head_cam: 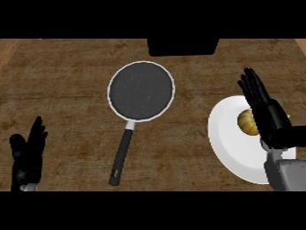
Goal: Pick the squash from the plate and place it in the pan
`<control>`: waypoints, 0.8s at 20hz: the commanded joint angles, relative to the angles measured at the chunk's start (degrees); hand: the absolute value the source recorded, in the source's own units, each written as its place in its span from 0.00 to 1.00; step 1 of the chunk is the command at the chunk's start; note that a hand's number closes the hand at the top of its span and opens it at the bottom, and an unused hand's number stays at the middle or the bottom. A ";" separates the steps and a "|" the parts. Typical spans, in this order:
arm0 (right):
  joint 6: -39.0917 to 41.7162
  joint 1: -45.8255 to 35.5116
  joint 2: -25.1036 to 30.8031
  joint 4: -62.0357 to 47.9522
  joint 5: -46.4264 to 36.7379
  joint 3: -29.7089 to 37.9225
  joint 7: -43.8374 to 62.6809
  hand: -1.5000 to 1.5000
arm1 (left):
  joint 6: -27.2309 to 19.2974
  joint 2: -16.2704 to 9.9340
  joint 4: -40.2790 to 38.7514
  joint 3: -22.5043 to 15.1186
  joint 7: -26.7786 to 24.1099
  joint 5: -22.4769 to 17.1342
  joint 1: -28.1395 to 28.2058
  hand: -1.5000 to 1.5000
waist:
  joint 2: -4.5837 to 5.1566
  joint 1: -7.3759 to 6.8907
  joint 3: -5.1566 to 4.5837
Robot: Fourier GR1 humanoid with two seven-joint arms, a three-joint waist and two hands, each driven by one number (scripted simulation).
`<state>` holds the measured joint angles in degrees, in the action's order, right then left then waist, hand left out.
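A yellow squash [247, 122] lies on a white plate [229, 143] at the right of the wooden counter. My right hand [269, 117] hovers over the plate with straight fingers pointing away, covering the squash's right side. It holds nothing. The dark pan [141, 90] with a pale rim sits at the counter's middle, its black handle [121, 157] pointing toward me. My left hand [28, 155] rests open at the lower left, fingers up, far from both.
A black box-like object [182, 46] stands at the counter's far edge behind the pan. Bare wooden counter [56, 90] lies between the pan and my left hand, and between the pan and the plate.
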<state>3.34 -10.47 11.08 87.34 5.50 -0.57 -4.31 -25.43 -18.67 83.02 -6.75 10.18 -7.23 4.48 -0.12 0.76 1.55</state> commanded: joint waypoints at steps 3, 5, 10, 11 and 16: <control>6.67 -7.64 6.60 -4.89 10.95 11.55 1.07 1.00 | 5.43 -1.69 4.50 1.22 0.06 -2.70 -6.36 0.50 | 0.23 -0.85 -1.51; 10.26 -7.78 8.58 -6.68 16.95 15.89 0.23 1.00 | 6.50 -1.10 8.12 0.99 -1.03 -3.75 -10.72 0.50 | 0.20 -0.26 -1.42; 2.53 3.83 18.59 -6.00 -1.22 17.02 -5.86 1.00 | 9.35 0.68 7.44 0.70 -2.09 -6.73 -10.15 0.50 | -0.01 1.39 -1.58; 3.54 6.26 19.17 -5.17 -2.02 16.89 -7.59 1.00 | 11.80 -1.16 6.80 2.20 -2.06 -8.06 -11.11 0.50 | 0.01 1.09 -1.58; 6.60 13.34 25.17 -9.43 -4.88 21.46 -12.33 0.00 | 11.61 0.68 9.17 1.26 -0.46 -8.14 -10.20 0.50 | 0.06 -0.26 -1.52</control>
<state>9.70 -1.41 32.58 79.75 4.49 18.54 -12.29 -14.03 -19.27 90.60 -4.37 8.80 -15.47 -5.88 -0.05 1.14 0.03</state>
